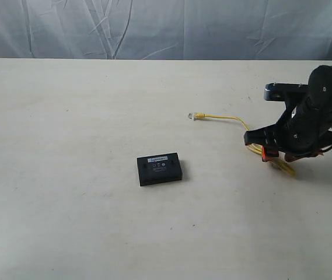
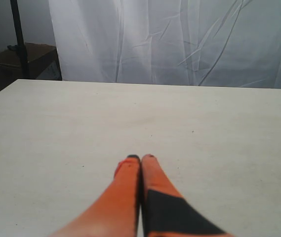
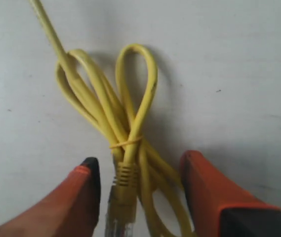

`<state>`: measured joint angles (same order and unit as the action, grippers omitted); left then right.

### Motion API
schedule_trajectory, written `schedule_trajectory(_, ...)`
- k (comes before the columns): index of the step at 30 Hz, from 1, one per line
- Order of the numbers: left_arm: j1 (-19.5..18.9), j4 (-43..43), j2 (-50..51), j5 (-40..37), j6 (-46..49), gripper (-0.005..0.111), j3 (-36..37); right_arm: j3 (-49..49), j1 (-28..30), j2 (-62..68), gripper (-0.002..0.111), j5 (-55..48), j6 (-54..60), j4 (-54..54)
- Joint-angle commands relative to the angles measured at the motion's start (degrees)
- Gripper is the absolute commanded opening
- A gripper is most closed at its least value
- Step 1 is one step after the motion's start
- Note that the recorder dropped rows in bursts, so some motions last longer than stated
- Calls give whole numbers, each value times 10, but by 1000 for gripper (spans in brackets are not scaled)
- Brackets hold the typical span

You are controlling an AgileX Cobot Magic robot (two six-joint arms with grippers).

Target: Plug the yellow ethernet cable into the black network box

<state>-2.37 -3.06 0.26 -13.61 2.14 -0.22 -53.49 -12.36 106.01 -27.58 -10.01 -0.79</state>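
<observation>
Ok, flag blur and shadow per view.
Exterior view: the small flat black network box casts a faint shadow. Left wrist view: the shut left gripper blurs near the lens. Right wrist view: the looped yellow ethernet cable casts a soft shadow.

yellow ethernet cable [image 1: 227,117]: one
clear plugs [image 1: 196,116]: two, counting the plug [image 3: 119,224] in my right wrist view
black network box [image 1: 159,168]: one
my grippers: two, left gripper [image 2: 140,158] and right gripper [image 3: 139,163]
table [image 1: 66,204]: one
cardboard box [image 2: 24,61]: one
</observation>
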Motion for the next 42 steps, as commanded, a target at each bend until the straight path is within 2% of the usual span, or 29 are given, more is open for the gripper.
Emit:
schedule_trajectory(1,-1,2,-3,3,0,0,2,-3,2,13,51,8,6,5)
schedule_trajectory(3,-1,2,-3,3,0,0,2,-3,2,16,42,6,6,8)
schedule_trajectory(4,-1,2,-3,3,0,0,2,-3,2,18,33,3,6,11)
schedule_trajectory(6,-1,2,-3,3,0,0,2,-3,2,14,4,-5,6,25)
schedule_trajectory(7,-1,2,-3,3,0,0,2,-3,2,10,0,-6,6,38)
schedule_trajectory(9,-1,2,-3,3,0,0,2,-4,2,-3,2,-17,31,74)
schedule_trajectory(11,-1,2,-3,3,0,0,2,-6,2,-19,-1,-39,91,155)
schedule_trajectory(14,-1,2,-3,3,0,0,2,-6,4,-39,-1,-88,285,350)
schedule_trajectory(17,-1,2,-3,3,0,0,2,-7,5,-38,-1,-182,478,536)
schedule_trajectory(20,-1,3,-3,3,0,0,2,-8,25,-10,-1,-287,582,668)
schedule_trajectory(23,-1,3,-3,3,0,0,2,-8,52,30,-1,-331,594,683)
schedule_trajectory(29,-1,3,-3,3,0,0,2,-8,76,87,-1,-319,547,677)
schedule_trajectory(32,-1,3,-3,3,0,0,2,-8,76,95,9,-302,529,678)
schedule_trajectory(35,-1,3,-3,3,0,0,2,-8,76,95,35,-297,530,677)
schedule_trajectory(36,-1,3,-3,3,0,0,2,-8,76,95,49,-291,530,675)
schedule_trajectory(37,-1,3,-3,3,0,0,2,-8,76,95,56,-286,530,672)
schedule_trajectory(39,-1,3,-3,3,0,0,2,-8,76,95,59,-272,522,663)
schedule_trajectory(42,-1,3,-3,3,0,0,2,-11,76,95,53,-248,487,637)
